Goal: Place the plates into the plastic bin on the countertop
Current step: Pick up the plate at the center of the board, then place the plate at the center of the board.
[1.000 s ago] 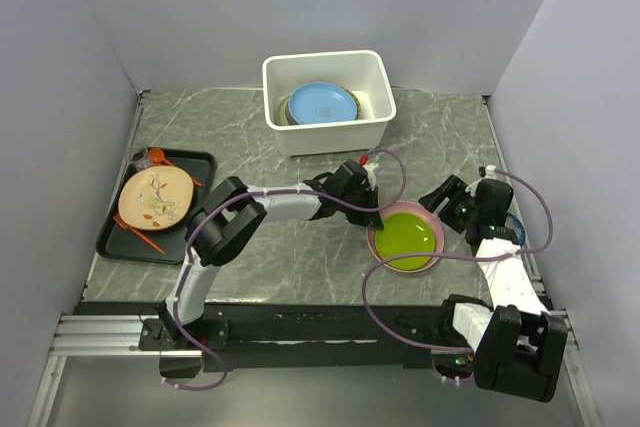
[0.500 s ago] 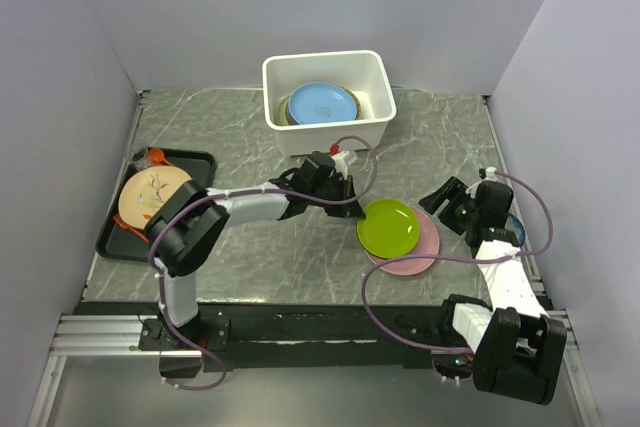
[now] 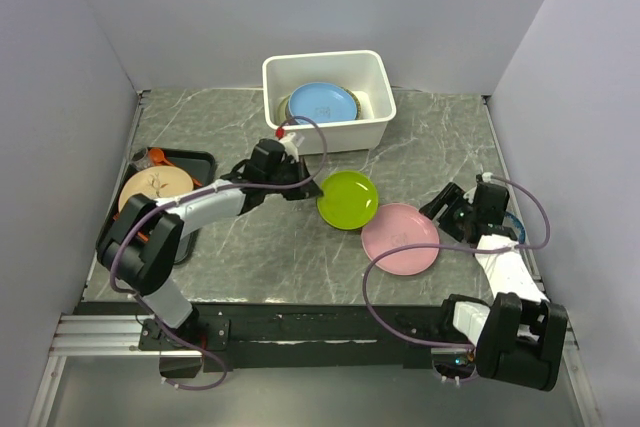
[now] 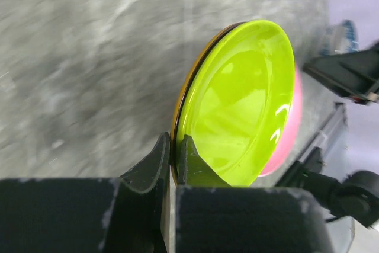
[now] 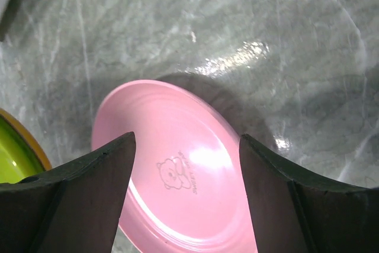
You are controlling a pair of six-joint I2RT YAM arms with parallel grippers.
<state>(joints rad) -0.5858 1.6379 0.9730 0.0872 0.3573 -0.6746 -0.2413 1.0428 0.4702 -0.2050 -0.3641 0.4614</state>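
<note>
The left jaws are closed on the near rim of a lime green plate [image 4: 243, 99]. The wrist view shows the rim pinched thinly between them, with a narrow orange edge behind the green. Whether that edge is the plate's underside or a second disc cannot be told. From above, the green plate [image 3: 347, 200] hangs at the end of the outstretched left arm. It appears to be raised off the table [image 3: 250, 247], roughly midway between the pink plate [image 3: 400, 238] and the white plastic bin [image 3: 330, 135].

The right jaws stand wide open and hold nothing. They hover just above the near edge of the pink plate [image 5: 177, 170], which lies flat on the dark marbled table on the right side.

The bin sits at the back centre of the table. A blue plate [image 3: 322, 102] lies on top inside it, with the edges of others showing beneath. A black tray [image 3: 190, 159] rests at the far left.

The step in hand looks like moving the green plate off the pink plate to the table beside it. The next move probably calls for lowering it to the table beside the pink plate and then opening the jaws. The pink plate is not yet gripped.
</note>
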